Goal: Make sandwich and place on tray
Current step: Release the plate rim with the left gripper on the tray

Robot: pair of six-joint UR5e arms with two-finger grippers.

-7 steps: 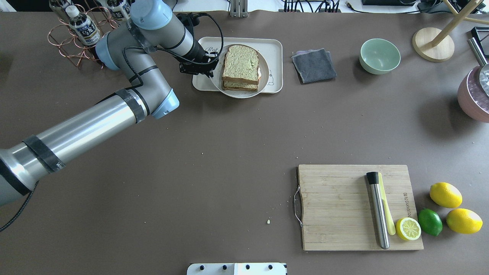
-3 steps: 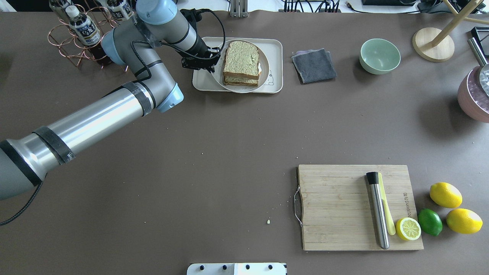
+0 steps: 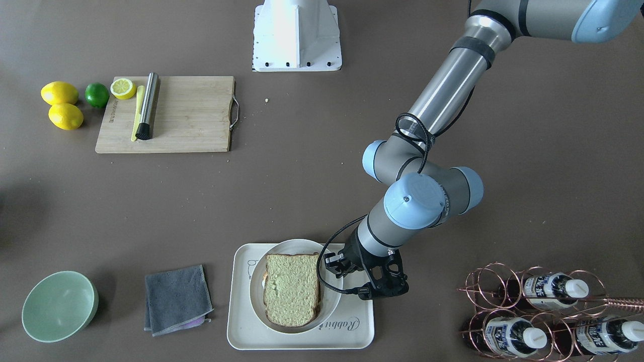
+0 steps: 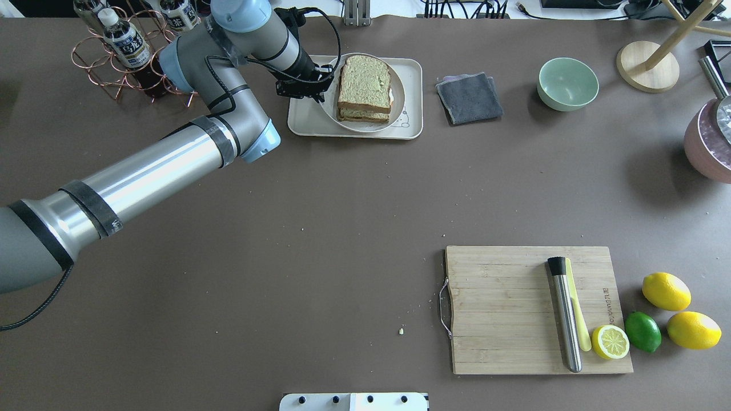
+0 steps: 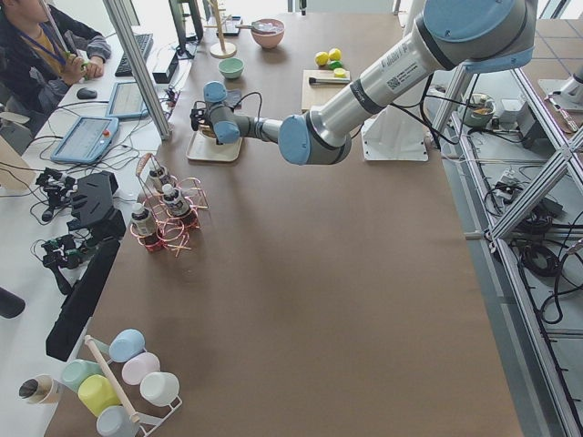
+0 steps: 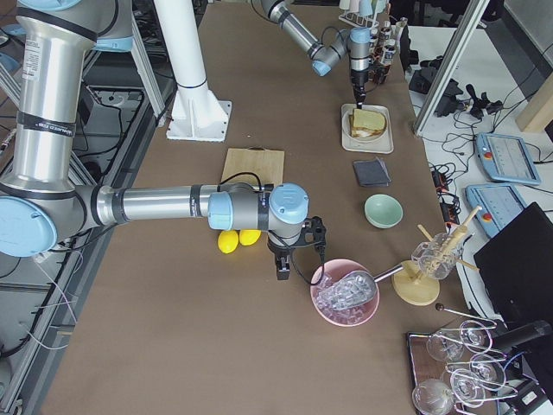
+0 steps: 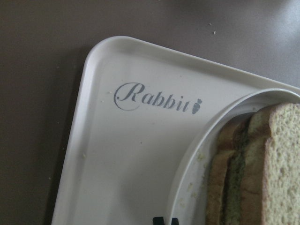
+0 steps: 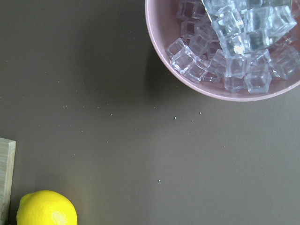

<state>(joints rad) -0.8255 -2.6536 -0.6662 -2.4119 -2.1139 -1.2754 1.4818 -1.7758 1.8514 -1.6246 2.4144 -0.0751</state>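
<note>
Left hand (image 4: 321, 87) pinches the rim of the round plate (image 4: 362, 127); its fingertips (image 7: 157, 221) are nearly cut off in the wrist view. The sandwich (image 4: 364, 85) lies on that plate just beyond the fingers, over the tray (image 4: 302, 123). I cannot tell whether the right hand (image 6: 282, 266) is open or closed.

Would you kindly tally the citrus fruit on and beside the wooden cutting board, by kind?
Whole lemons: 2
Limes: 1
Lemon halves: 1
Total: 4
</note>
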